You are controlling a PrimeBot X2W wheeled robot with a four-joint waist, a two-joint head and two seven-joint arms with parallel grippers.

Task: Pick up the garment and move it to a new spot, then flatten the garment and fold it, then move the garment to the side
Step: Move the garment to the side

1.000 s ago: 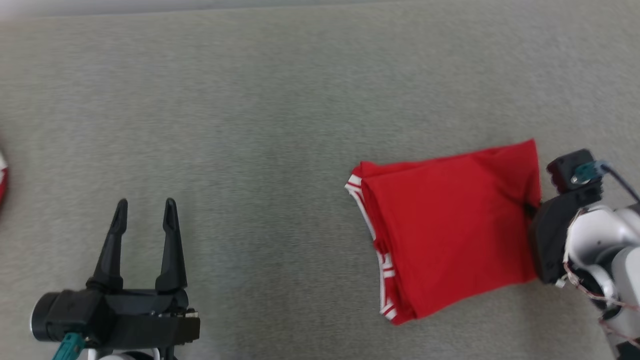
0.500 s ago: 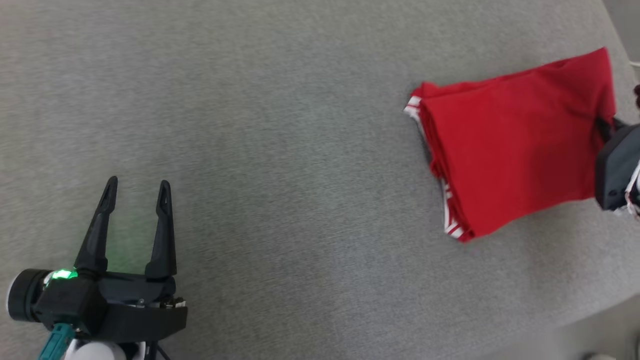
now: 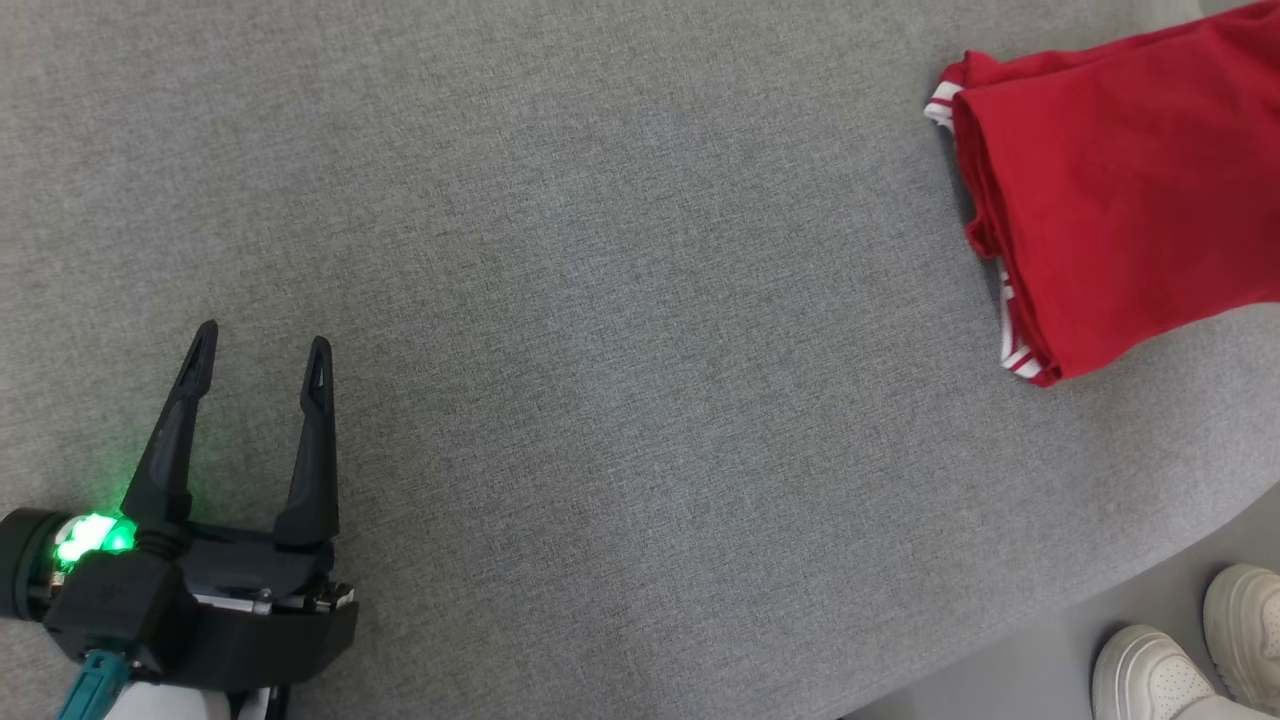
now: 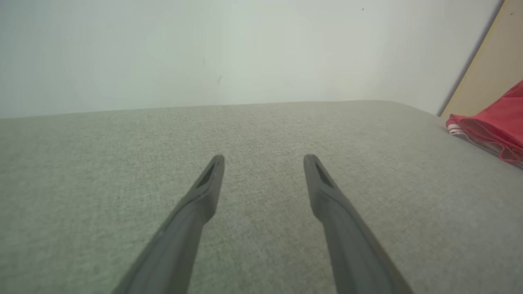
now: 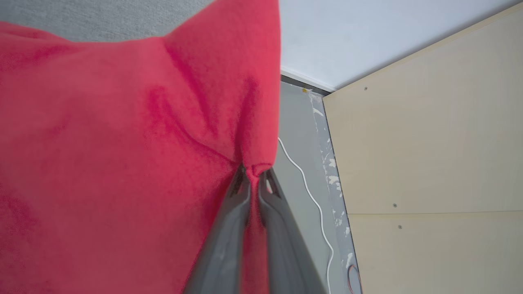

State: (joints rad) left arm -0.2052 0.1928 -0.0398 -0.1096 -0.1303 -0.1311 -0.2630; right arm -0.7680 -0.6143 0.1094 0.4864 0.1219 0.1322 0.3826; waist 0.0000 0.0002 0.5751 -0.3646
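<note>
Folded red fabric garment, white-striped trim: pinched at edge by closed right hand, dragged nearer grey cloth surface's right border, away from open, empty left hand. Judged: final side-move nearly done.

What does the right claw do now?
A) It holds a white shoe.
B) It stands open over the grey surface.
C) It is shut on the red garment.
C: in the right wrist view, the right claw pinches a fold of the red garment.
</note>
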